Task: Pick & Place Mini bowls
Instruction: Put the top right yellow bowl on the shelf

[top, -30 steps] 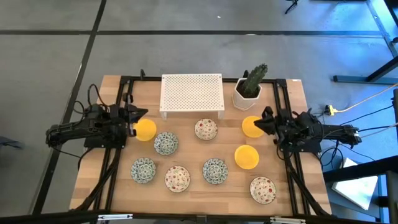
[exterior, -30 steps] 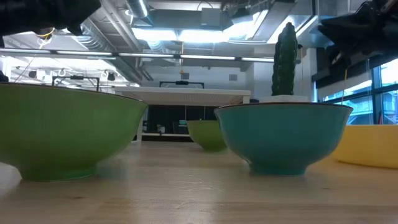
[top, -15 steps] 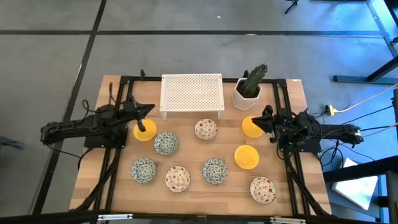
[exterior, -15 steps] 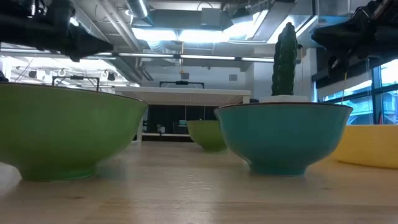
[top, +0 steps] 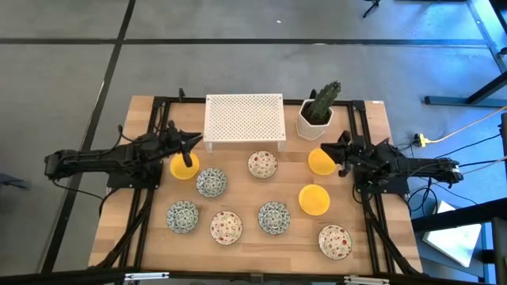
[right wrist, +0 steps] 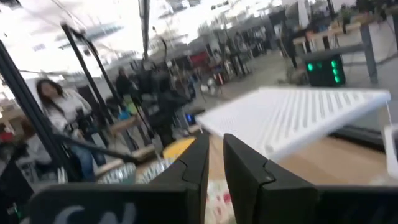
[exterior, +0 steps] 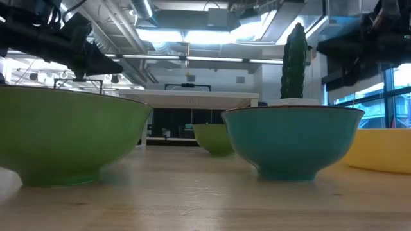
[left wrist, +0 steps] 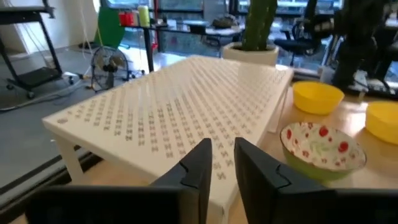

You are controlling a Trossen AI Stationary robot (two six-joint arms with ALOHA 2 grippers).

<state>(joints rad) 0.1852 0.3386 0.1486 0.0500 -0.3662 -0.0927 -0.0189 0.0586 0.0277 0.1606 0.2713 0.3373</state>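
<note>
Nine mini bowls stand on their bases on the wooden table: yellow ones (top: 184,166) (top: 321,161) (top: 314,199), green-blue patterned ones (top: 211,182) (top: 182,215) (top: 274,218), and red-speckled ones (top: 262,165) (top: 226,228) (top: 334,241). My left gripper (top: 192,143) (left wrist: 222,146) hovers above the far edge of the left yellow bowl, pointing at the white rack, its fingers close together with nothing between them. My right gripper (top: 337,148) (right wrist: 214,140) hovers over the far-right yellow bowl, also shut and empty.
A white perforated rack (top: 244,119) stands on its legs at the far middle of the table, with a white pot holding a cactus (top: 318,111) to its right. Black frame rails (top: 146,214) run along both table sides. A person (right wrist: 59,109) shows in the room beyond.
My left gripper has reached out toward the table's right and far side, from beside the left yellow bowl to above its far edge near the rack. My right gripper has stayed almost in place. No bowl has moved.
</note>
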